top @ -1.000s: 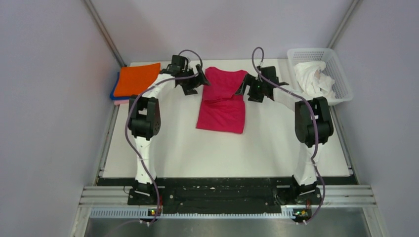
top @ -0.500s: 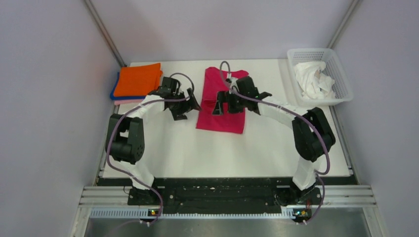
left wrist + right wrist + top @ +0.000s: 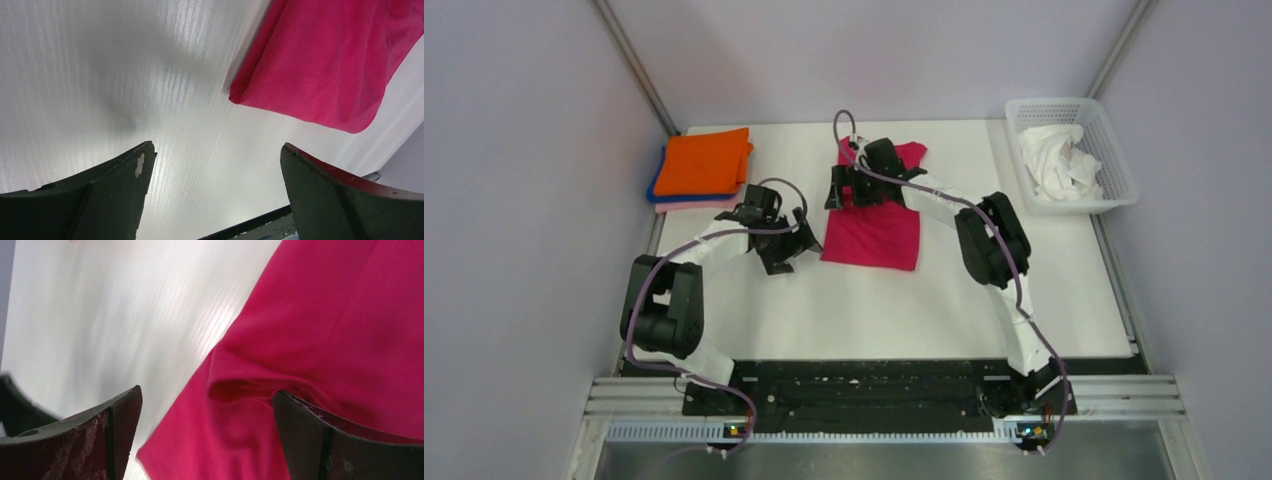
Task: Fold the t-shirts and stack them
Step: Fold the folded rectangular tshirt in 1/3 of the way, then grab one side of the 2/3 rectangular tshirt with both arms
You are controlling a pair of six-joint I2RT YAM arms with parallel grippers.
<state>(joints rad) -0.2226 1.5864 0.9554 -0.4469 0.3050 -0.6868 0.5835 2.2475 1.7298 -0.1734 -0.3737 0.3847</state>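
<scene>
Cloth of one colour was seen near the middle of the white surface (image 3: 874,300), a little toward 12 o'clock. The crimson-magenta t-shirt (image 3: 879,230) was laid flat there as a long folded rectangle, with a crease raised along its 9 o'clock edge. The left tool (image 3: 792,242) was held low over bare surface just beside the shirt's 7 o'clock corner, its fingers (image 3: 115,190) spread wide and nothing caught between them. The right tool (image 3: 839,190) was reached across to the shirt's 10 o'clock edge. Its fingers (image 3: 95,435) were likewise spread, with the creased cloth lying under the gap and not pinched; whether it was touched could not be told. At 10 o'clock on the surface a folded orange t-shirt (image 3: 704,160) was stacked on a blue t-shirt (image 3: 656,186) and a pale pink t-shirt (image 3: 686,206), of which only the edges were visible. At 2 o'clock a crumpled white t-shirt (image 3: 1054,160) was held in a white lattice basket (image 3: 1054,103).
</scene>
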